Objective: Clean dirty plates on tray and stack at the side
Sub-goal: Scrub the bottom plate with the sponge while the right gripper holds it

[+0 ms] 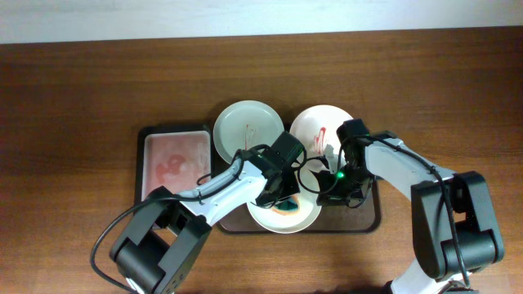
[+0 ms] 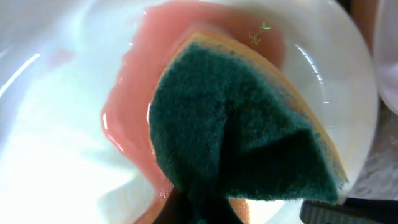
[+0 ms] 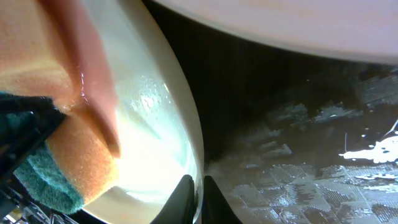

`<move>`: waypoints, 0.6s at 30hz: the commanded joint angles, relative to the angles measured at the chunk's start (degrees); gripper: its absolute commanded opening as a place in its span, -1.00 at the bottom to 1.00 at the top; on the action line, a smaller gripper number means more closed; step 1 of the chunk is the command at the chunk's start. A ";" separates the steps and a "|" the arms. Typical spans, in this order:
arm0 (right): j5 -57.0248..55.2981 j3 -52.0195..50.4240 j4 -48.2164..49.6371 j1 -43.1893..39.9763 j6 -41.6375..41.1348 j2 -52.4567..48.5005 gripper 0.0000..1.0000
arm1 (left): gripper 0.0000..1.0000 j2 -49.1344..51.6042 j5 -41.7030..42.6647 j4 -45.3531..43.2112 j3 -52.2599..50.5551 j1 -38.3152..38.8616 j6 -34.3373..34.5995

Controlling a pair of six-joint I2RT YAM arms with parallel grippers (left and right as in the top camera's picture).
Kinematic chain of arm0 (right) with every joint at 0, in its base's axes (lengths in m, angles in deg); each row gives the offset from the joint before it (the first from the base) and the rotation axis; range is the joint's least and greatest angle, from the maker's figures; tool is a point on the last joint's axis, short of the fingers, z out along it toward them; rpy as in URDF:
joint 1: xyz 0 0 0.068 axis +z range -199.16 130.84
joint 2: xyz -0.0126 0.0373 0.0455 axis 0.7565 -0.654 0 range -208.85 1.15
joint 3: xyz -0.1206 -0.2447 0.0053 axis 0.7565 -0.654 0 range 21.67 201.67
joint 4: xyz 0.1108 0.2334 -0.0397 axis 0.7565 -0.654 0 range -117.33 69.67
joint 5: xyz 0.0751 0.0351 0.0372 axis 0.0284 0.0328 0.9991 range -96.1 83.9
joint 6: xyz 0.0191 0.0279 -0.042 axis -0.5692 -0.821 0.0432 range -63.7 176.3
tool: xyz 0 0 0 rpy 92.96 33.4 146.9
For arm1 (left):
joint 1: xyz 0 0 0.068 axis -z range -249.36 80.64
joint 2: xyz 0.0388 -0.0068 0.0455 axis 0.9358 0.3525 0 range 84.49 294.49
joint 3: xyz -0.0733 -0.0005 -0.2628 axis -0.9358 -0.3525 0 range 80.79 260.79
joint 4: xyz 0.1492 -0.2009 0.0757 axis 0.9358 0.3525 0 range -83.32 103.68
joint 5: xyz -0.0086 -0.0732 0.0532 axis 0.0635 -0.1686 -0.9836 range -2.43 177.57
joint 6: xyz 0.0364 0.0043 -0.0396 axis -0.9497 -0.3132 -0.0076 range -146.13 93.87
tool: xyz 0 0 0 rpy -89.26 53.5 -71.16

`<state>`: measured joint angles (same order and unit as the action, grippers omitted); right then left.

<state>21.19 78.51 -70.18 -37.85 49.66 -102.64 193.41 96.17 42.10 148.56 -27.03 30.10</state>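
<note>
A white plate (image 1: 286, 219) with pink sauce lies at the front of the dark tray (image 1: 369, 214). My left gripper (image 1: 282, 194) is shut on a green and orange sponge (image 2: 242, 130) pressed onto that plate (image 2: 56, 155), over the pink smear (image 2: 134, 112). My right gripper (image 3: 199, 199) is shut on the plate's rim (image 3: 186, 124) at its right edge; in the overhead view it sits at the plate's right (image 1: 331, 194). The sponge also shows in the right wrist view (image 3: 68, 155). Two more dirty white plates (image 1: 248, 126) (image 1: 319, 126) lie at the tray's back.
A rectangular plate with red smears (image 1: 176, 159) lies on the tray's left part. The brown table (image 1: 73, 98) surrounds the tray. The tray floor (image 3: 311, 155) is wet and textured right of the held plate.
</note>
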 commanded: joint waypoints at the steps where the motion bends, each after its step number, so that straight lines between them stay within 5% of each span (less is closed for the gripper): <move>1: -2.47 0.22 -0.92 0.31 0.11 -0.61 -0.91 | -1.00 2.08 -6.54 4.44 -1.14 -0.20 0.76; 8: -5.66 0.22 -2.27 0.31 0.11 -0.63 -0.92 | -1.00 -1.95 -9.94 8.79 -0.94 -1.62 0.22; 11: -5.66 0.22 -2.21 0.31 0.13 -0.61 -0.91 | -1.00 -9.33 -9.97 8.61 -0.37 -2.69 -4.98; 13: -5.64 0.22 -2.21 0.31 0.13 -0.61 -0.72 | -1.00 -13.88 -11.52 8.76 -0.35 -3.26 -5.81; 18: -5.42 0.22 -2.19 0.31 0.13 -0.61 -0.70 | -1.00 -14.29 -7.89 6.34 -0.46 -3.15 -5.55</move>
<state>17.21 78.66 -72.34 -37.70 49.25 -102.64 177.81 86.49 49.84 148.08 -30.44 25.49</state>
